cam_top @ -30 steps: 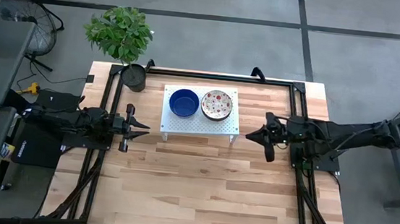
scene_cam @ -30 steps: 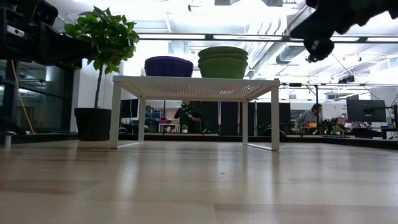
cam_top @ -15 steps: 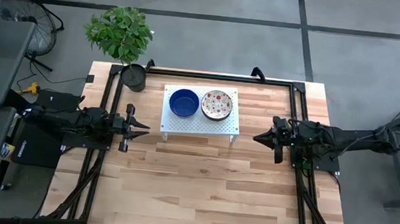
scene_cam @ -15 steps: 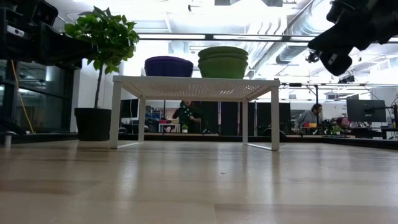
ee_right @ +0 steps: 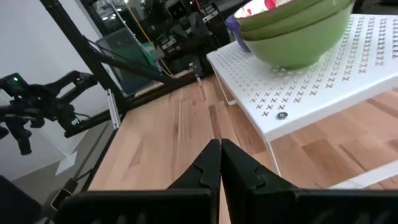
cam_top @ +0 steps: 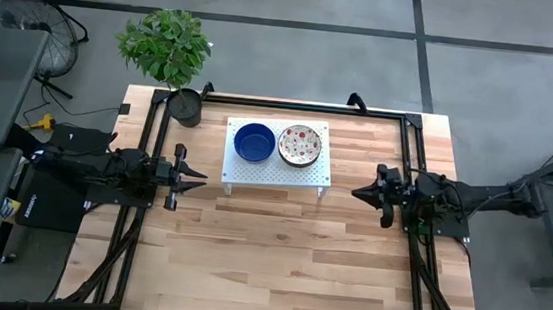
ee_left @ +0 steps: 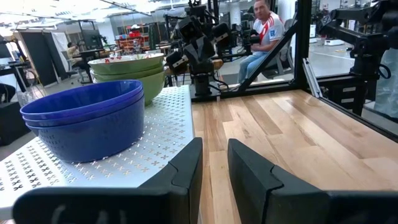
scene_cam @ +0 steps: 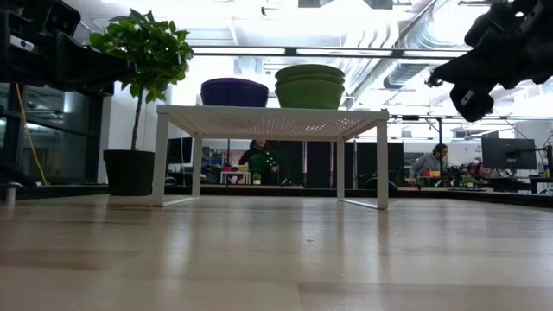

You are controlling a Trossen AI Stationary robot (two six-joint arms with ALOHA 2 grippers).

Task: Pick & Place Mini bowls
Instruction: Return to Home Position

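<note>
**High view.** We see a pale wooden counter [cam_top: 277,265] with a white perforated metal shelf [cam_top: 255,171] at its far middle. Two stacks stand side by side on the shelf. The stack of deep blue round bowls [cam_top: 254,142] is on the left arm's side. The stack of cream-white round bowls with red-and-green speckled insides [cam_top: 298,145] is on the right arm's side. A leafy green plant in a black pot [cam_top: 186,107] stands at the far left corner. The left arm [cam_top: 105,165] lies at the counter's left edge and the right arm [cam_top: 454,196] at its right edge, both well apart from the shelf.

**Low view.** The blue stack [scene_cam: 234,92] and the speckled stack [scene_cam: 309,86], green on the outside, sit on the shelf top. The right arm's end [scene_cam: 484,73] hangs above the counter, beside the shelf.

**Left wrist view.** The left jaws stand slightly apart, with nothing between them. We count three nested blue bowls [ee_left: 87,118]. A seated person [ee_left: 267,31] shows beyond the counter.

**Right wrist view.** The right jaws are pressed together and empty. The speckled stack [ee_right: 292,31] sits on the shelf. Behind it a dark sliver is probably the blue stack, though most of it is hidden.
</note>
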